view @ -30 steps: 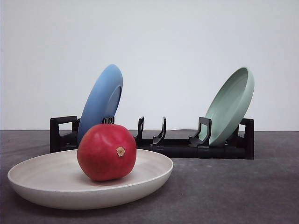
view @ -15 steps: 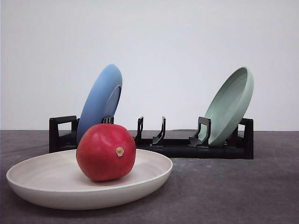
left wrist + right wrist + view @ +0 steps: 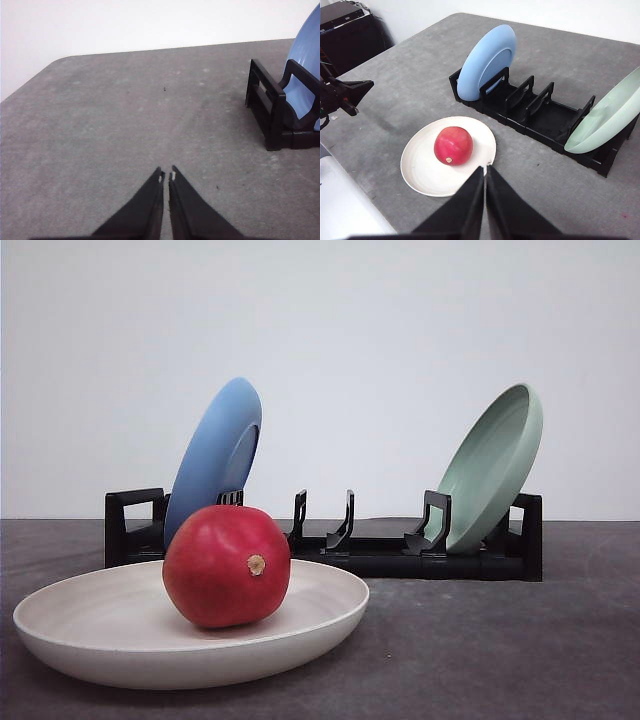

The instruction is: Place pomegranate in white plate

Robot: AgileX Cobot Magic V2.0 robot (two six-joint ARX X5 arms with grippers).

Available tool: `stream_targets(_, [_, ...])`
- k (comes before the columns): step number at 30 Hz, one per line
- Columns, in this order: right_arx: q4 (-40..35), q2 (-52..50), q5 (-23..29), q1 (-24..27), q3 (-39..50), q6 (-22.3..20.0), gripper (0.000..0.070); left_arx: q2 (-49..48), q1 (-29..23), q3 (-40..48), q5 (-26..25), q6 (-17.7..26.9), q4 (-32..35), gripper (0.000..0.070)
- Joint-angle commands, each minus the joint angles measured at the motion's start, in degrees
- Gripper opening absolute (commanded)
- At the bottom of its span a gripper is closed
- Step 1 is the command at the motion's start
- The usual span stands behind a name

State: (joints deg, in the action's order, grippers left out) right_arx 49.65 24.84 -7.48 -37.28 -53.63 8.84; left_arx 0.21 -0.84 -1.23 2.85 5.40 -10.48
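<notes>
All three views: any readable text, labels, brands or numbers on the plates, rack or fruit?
None. The pomegranate, white plate, blue plate, green plate and black rack bear no visible print or markings. The dark box beyond the table shows nothing readable.

The supporting surface is a grey, matte, lightly speckled table (image 3: 500,660) with a rounded corner. Two items rest directly on it. A black slotted plate rack (image 3: 390,552) stands toward the far side of the table. The white plate (image 3: 110,625) lies flat on the table in front of the rack's left end, near it but not touching. The table to the left of the rack shows only small dark specks.
</notes>
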Motion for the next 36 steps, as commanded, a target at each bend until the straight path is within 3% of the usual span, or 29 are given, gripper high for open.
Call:
stream_targets(1, [-0.52, 0.11, 0.04, -0.36, -0.26, -0.28, 0.0, -0.09, 0.07, 0.55, 0.33, -0.26, -0.2, 0.0])
stream_targets(28, [-0.56, -0.92, -0.14, 1.1, -0.19, -0.46, 0.0, -0.09, 0.07, 0.55, 0.33, -0.26, -0.2, 0.0])
stream_targets(32, [-2.69, -2.52, -0.33, 9.41, 2.08, -9.25, 0.0, -0.09, 0.07, 0.55, 0.33, -0.26, -0.21, 0.0])
stream_targets(36, [-14.38, -6.9, 0.02, 19.85, 11.5, -17.43, 0.0, -0.09, 0.07, 0.55, 0.33, -0.25, -0.2, 0.0])
